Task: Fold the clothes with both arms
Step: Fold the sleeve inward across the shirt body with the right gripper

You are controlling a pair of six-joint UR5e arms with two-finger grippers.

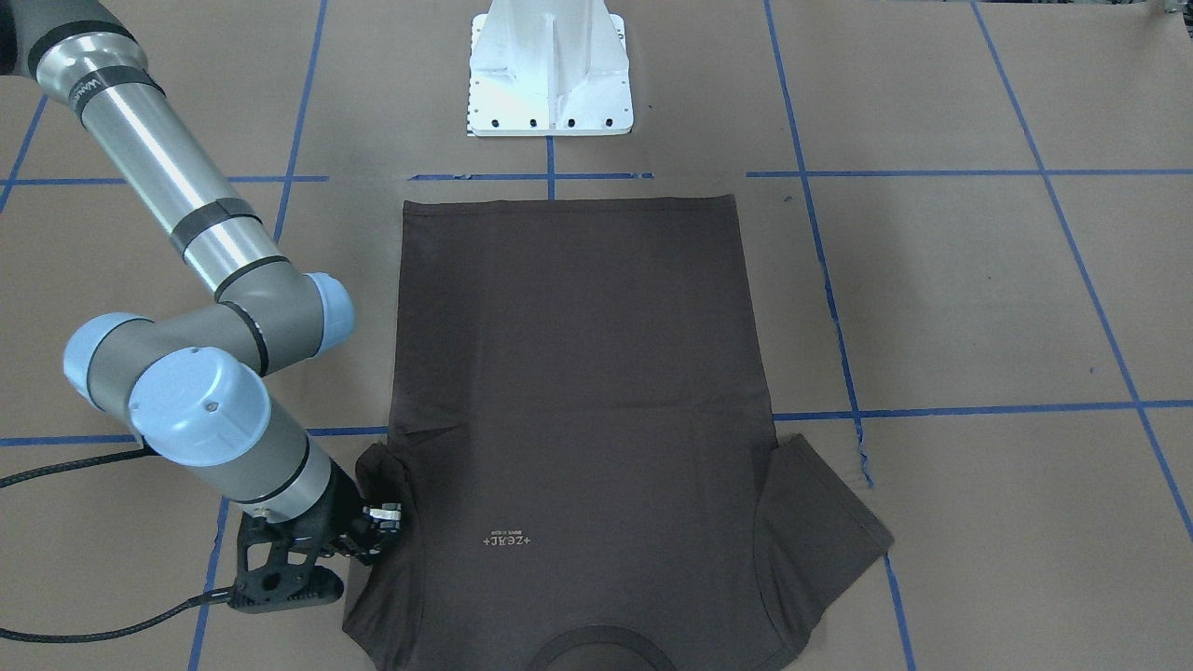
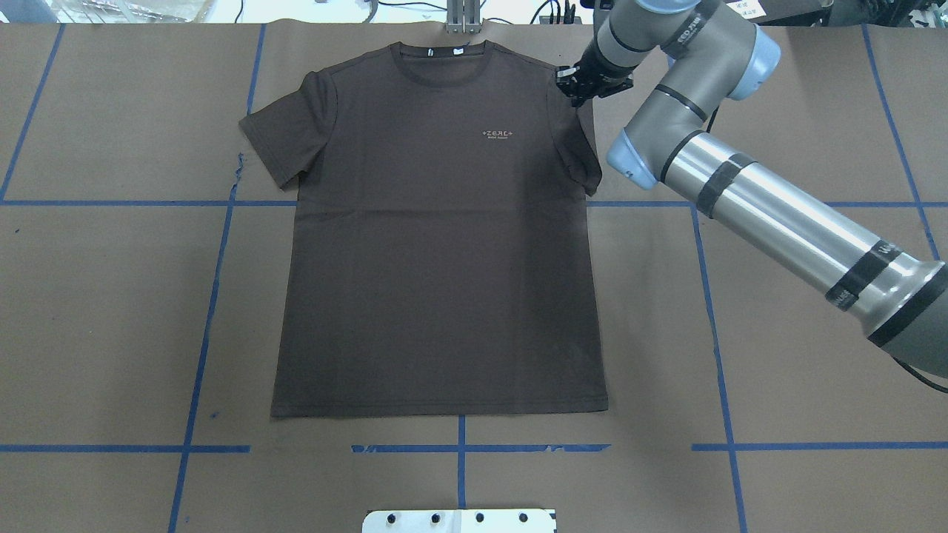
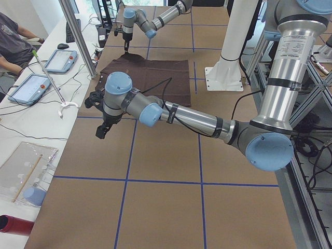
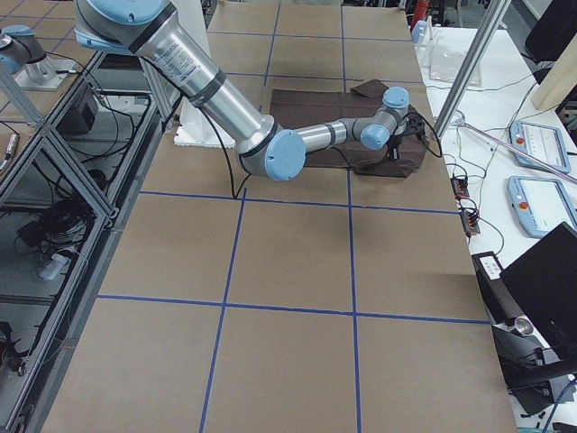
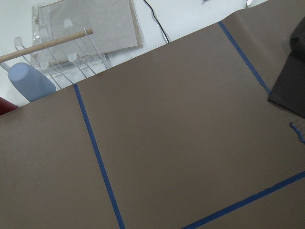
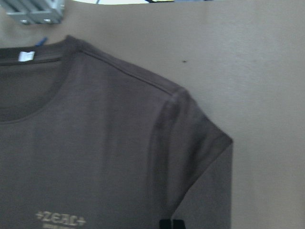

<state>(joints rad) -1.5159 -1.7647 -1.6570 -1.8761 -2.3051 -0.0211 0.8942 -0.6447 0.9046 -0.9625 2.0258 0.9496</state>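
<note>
I held the right pincer (image 2: 578,92), tips together, over the T-shirt (image 2: 444,259)'s sleeve (image 6: 200,143) to start the fold; the left pincer (image 3: 101,129) was wide open.

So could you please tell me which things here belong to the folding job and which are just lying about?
For the job: T-shirt, right hand, left hand.
Just lying about: white pedestal base, clear tray, blue cup, wooden stick.
</note>
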